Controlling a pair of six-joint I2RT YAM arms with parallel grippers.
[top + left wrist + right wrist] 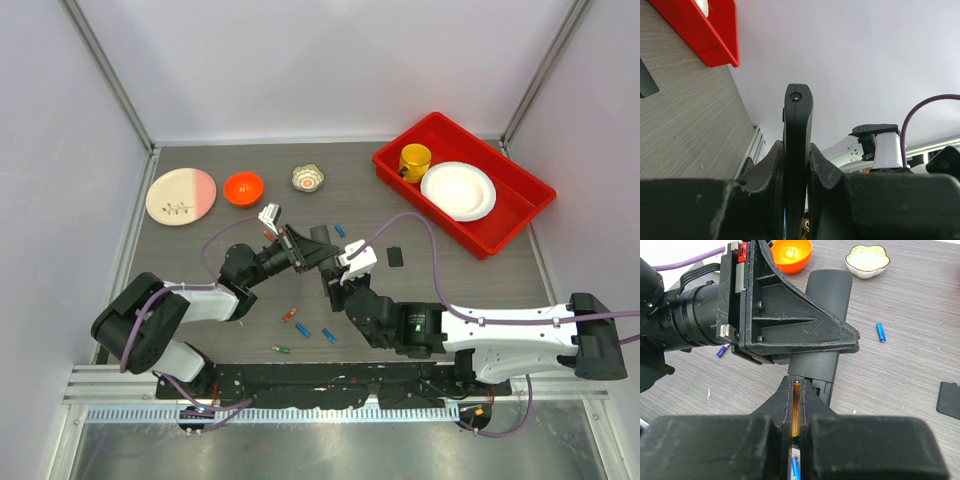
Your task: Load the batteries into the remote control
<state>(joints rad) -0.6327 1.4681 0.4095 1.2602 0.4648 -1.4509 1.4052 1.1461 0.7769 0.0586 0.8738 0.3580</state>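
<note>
Over mid-table, my left gripper (pixel 797 156) clamps the remote control (pixel 798 110). My right gripper (pixel 796 392) pinches an orange battery (pixel 796 412) beside it.

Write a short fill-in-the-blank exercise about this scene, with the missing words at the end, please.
1. The left tool is shut on the remote control, and the right tool is shut on an ____ battery.
2. In the red tray, a white plate lies beside a ____ cup.
3. The small flat black piece lies on the table, held by ____ tool.

Missing words: orange; yellow; neither.
</note>
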